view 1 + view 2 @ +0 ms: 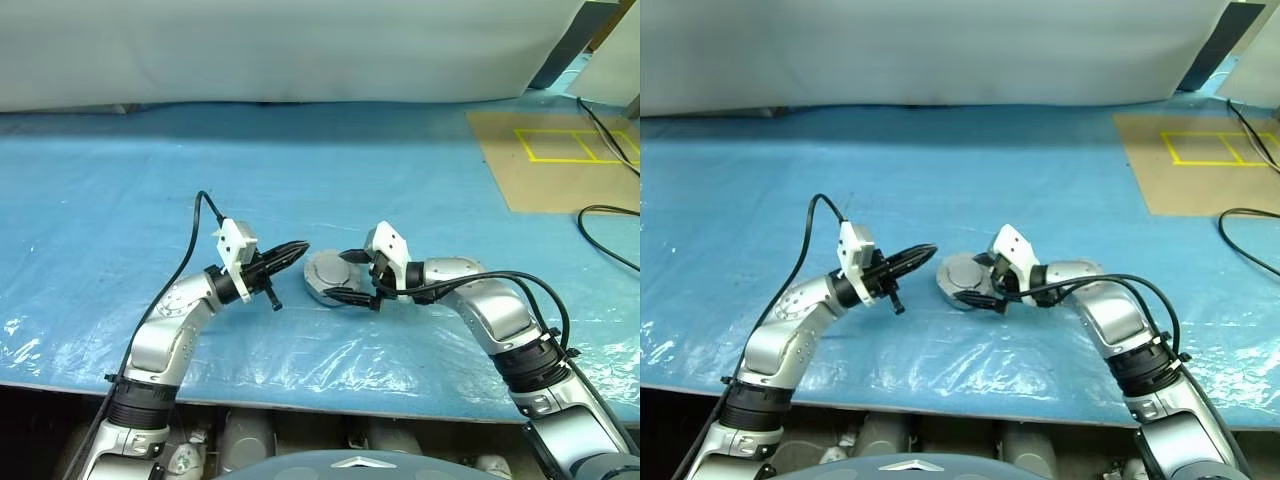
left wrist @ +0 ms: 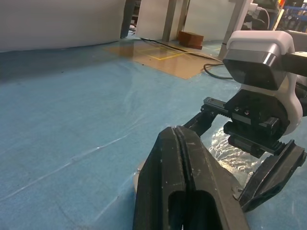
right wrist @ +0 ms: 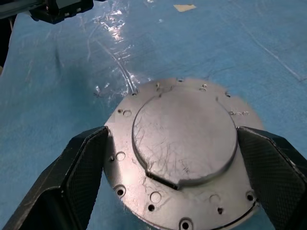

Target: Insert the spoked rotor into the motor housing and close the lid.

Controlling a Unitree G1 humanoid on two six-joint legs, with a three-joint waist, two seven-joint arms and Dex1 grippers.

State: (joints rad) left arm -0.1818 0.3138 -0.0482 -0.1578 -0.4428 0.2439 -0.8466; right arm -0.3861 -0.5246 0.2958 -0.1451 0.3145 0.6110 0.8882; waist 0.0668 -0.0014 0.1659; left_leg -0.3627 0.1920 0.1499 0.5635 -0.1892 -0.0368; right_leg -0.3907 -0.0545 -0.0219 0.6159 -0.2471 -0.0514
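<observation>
From the head view we see the lid [image 1: 326,272] flat on the motor housing; no writing is readable. Our right gripper [image 1: 350,276] straddles it, jaws spread. Our left gripper [image 1: 297,248], jaws pressed together, points toward the lid. In the right wrist view, the fingers [image 3: 81,167] flank the lid.

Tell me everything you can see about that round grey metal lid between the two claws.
The lid is a round grey metal disc lying flat on the motor housing, smooth face up. A raised, scratched centre plate sits inside a wider flange dotted with small holes. It looks closed over whatever is beneath. The right claw straddles it, open, one black finger at each side. The left claw, shut, points at its edge.
</observation>
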